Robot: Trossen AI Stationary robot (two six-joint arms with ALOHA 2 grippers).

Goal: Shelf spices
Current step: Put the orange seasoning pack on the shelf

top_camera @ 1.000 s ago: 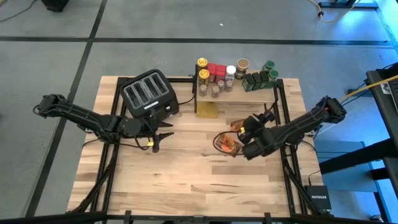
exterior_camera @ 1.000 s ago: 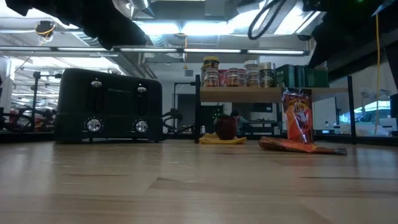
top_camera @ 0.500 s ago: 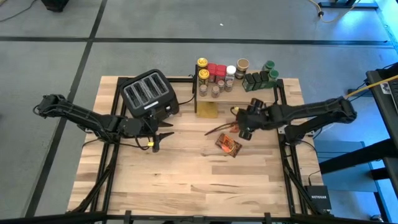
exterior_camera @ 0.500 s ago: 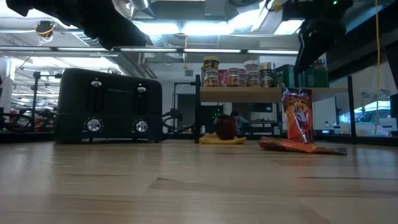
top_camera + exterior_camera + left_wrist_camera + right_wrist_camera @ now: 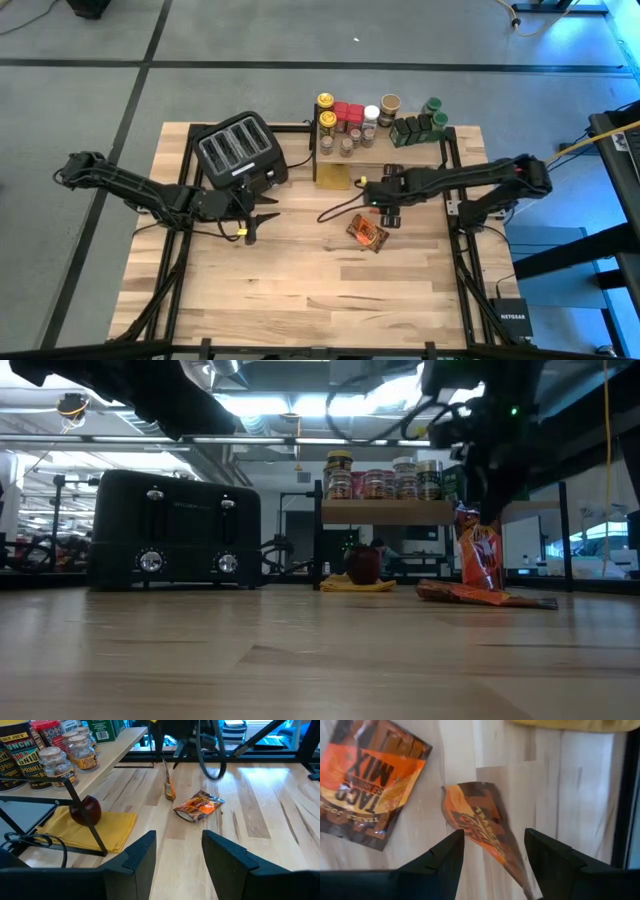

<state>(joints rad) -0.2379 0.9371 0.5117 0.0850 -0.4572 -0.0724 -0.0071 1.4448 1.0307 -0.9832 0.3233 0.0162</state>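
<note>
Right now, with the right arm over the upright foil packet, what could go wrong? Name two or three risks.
The upright foil packet stands on edge below the right gripper, jaws open; a nudge may topple it. The taco seasoning mix packet lies flat beside it and might get dragged. The shelf top is crowded with spice jars, so placing a packet could knock one.

Ceiling strip lights (image 5: 300, 405) are glaring brightly above the toaster (image 5: 175, 530), leaving it dark and silhouetted. Even, soft light is falling across the worktop (image 5: 300, 270), and the near boards are looking blurred in the low view.
</note>
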